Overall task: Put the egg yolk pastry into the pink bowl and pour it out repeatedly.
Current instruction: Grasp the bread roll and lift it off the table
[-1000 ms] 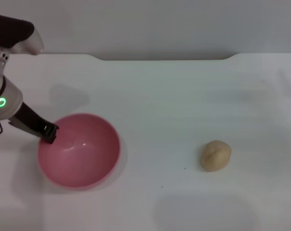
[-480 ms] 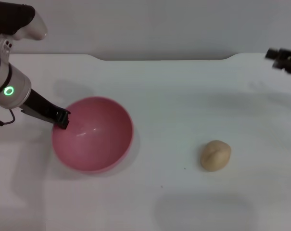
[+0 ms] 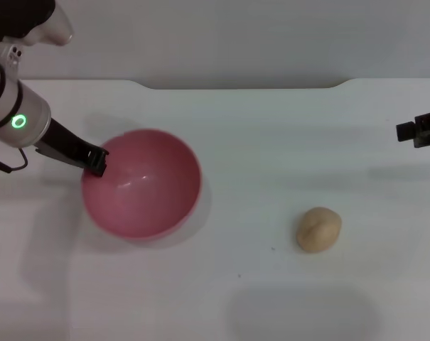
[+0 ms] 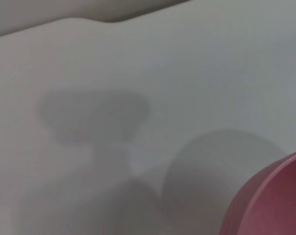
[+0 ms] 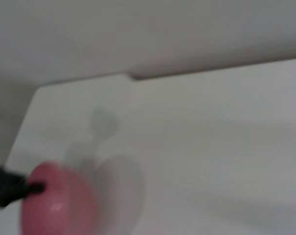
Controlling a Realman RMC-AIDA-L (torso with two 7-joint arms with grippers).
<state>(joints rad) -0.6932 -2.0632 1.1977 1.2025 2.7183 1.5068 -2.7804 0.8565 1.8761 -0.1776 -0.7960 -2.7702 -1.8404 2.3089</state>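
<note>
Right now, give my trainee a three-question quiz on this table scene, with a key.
1. True or false: the egg yolk pastry lies inside the pink bowl.
2. Which gripper is at the pink bowl's rim? A) left gripper B) right gripper C) neither
3. Fill in: in the head view, the pastry lies on the white table toward the robot's ____ side of the bowl.

Key: 1 false, it sits on the table apart from the bowl; 2 A, the left gripper grips the rim on the robot's left side; 3 right.
</note>
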